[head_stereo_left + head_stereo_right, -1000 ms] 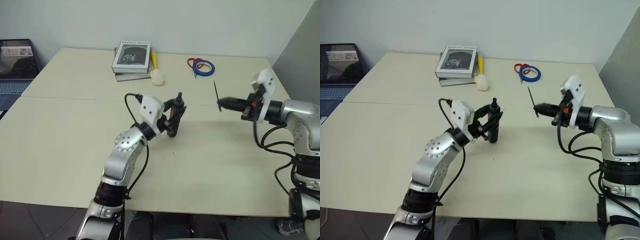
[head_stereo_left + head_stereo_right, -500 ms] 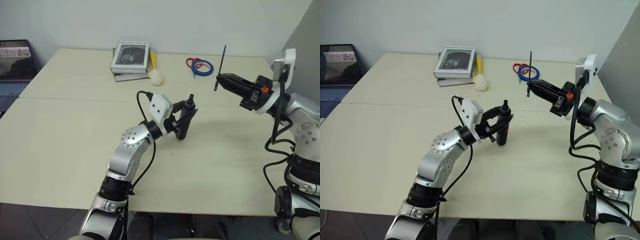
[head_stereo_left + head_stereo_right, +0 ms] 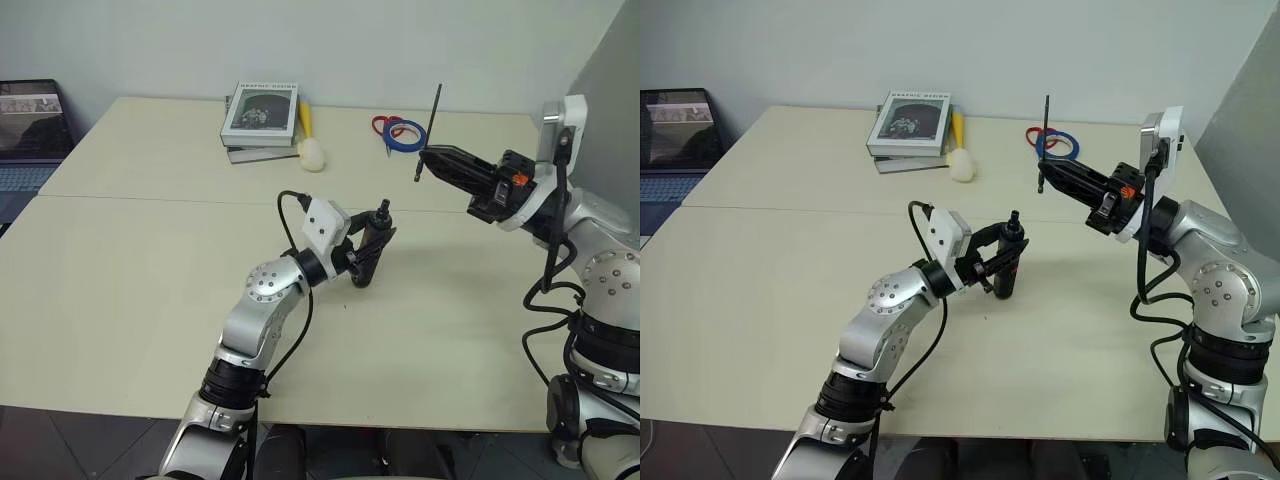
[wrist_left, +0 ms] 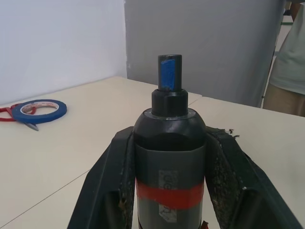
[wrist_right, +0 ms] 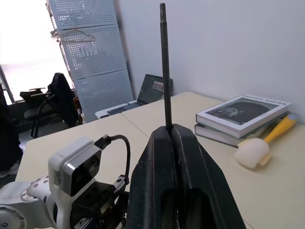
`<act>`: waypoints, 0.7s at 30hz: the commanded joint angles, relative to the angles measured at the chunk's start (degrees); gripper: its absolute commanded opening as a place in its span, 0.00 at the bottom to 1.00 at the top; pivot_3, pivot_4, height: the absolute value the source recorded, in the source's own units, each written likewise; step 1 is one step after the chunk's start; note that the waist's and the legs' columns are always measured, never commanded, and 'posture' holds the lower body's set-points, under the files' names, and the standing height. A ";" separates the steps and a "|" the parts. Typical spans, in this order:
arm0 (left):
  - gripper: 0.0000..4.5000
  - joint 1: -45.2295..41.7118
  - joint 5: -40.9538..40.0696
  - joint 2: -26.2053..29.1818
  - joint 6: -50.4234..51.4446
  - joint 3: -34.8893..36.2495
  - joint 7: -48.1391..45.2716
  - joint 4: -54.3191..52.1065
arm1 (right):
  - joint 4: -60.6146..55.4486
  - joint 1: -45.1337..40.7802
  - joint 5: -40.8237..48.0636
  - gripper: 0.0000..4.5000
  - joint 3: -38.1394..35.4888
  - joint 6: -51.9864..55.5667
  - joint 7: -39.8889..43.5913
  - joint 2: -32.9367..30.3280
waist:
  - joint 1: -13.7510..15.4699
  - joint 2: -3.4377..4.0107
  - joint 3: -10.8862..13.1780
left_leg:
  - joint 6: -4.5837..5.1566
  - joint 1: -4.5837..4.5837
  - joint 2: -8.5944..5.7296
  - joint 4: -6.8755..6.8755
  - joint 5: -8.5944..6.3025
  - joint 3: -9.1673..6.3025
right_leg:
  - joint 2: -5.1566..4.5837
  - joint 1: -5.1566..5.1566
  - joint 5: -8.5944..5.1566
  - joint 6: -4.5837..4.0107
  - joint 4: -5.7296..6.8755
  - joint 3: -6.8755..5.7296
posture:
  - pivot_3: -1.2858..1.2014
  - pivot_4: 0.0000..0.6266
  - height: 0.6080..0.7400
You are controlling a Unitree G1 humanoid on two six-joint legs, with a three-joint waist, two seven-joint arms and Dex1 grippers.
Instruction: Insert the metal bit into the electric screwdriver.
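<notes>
Your left gripper (image 3: 372, 247) is clamped around the screwdriver (image 3: 370, 248), holding it roughly upright with a slight tilt over the middle of the table (image 3: 130, 280), its narrow tip pointing up. Your right gripper (image 3: 428, 158) is pinched tight on the bit (image 3: 431, 130), which stands almost vertical in the air, above and to the right of the screwdriver and well apart from it. Behind them on the table lie books (image 3: 262, 120), a mallet (image 3: 311, 140) and tape (image 3: 407, 135).
</notes>
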 commanded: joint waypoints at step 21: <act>0.37 -3.06 -4.72 3.80 0.56 -0.91 -11.94 -1.21 | 3.94 -1.64 6.37 0.00 3.86 -2.50 7.38 -3.44 | -0.02 0.01 0.01 | 0.00 -0.02 0.01 -0.02 0.00 0.01 | 0.01 -0.02 -0.02 -0.01 -0.03 -0.01 | 0.52 0.24 1.00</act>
